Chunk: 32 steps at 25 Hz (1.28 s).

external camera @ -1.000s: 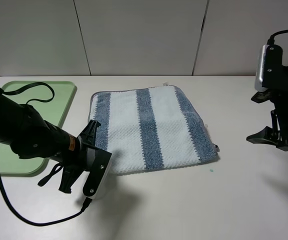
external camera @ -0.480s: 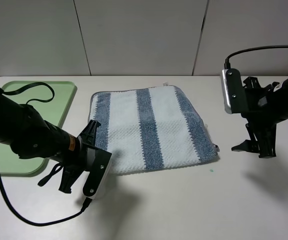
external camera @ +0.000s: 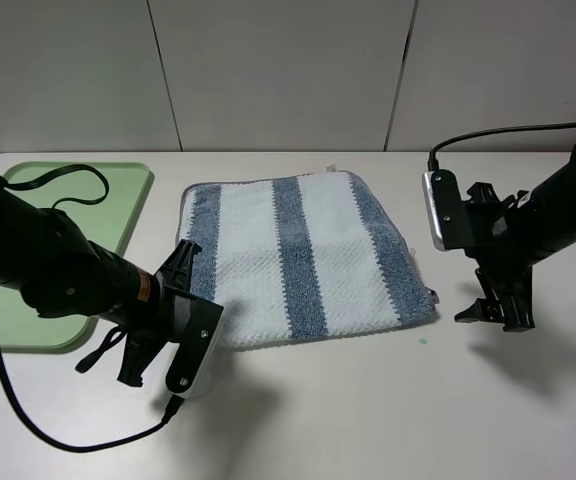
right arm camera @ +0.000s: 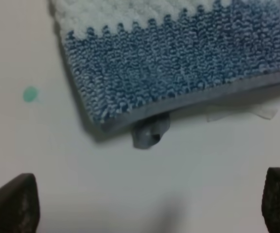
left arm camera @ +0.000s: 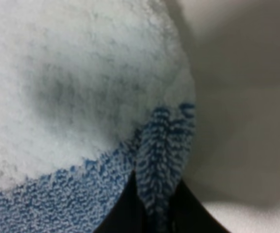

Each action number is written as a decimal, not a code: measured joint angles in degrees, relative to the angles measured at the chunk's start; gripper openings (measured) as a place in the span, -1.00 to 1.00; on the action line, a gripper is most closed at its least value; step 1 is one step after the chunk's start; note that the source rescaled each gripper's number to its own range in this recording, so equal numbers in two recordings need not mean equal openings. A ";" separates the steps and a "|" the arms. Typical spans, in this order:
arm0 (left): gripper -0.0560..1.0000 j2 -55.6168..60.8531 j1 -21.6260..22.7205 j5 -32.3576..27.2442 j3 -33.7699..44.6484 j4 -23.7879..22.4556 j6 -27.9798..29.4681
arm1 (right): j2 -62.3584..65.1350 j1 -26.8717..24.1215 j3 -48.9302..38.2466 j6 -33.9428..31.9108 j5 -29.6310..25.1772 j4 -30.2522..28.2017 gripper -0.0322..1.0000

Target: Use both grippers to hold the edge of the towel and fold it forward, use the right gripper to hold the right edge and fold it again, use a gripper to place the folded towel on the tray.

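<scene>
Since 1 second ago the right gripper (external camera: 495,315) has swung in from the frame's right edge and hangs just beside the towel (external camera: 303,260), at its right hem, jaws spread wide and holding nothing. Folded flat at centre frame, the towel shows 3 blue stripes, with a grey loop (right arm camera: 150,131) poking from its lower-right corner. The left gripper (external camera: 190,255) has not moved and is clamped on the lower-left corner. At the left edge the tray (external camera: 128,200) lies apart from the towel. Bare table (external camera: 368,420) fills the lower frame.
</scene>
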<state>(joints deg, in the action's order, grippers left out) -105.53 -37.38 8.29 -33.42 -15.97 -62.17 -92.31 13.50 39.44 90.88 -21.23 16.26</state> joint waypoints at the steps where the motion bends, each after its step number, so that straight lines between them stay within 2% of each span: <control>1: -0.88 0.00 0.00 0.00 0.00 0.00 0.00 | -0.05 0.74 0.00 0.41 0.25 0.00 1.00; 8: -0.88 0.00 0.00 0.00 0.00 0.00 0.00 | -1.36 5.29 0.00 1.49 2.42 0.06 1.00; 16: -0.88 0.00 0.00 0.00 0.00 0.00 0.00 | -5.02 5.29 0.04 1.49 4.63 0.06 1.00; 32: -0.88 0.00 0.00 0.00 0.00 0.00 0.00 | -6.79 5.29 0.04 1.71 4.91 0.06 1.00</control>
<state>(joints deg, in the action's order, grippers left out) -105.53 -37.38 8.29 -33.42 -15.97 -62.17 -99.09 18.80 39.49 92.59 -16.32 16.32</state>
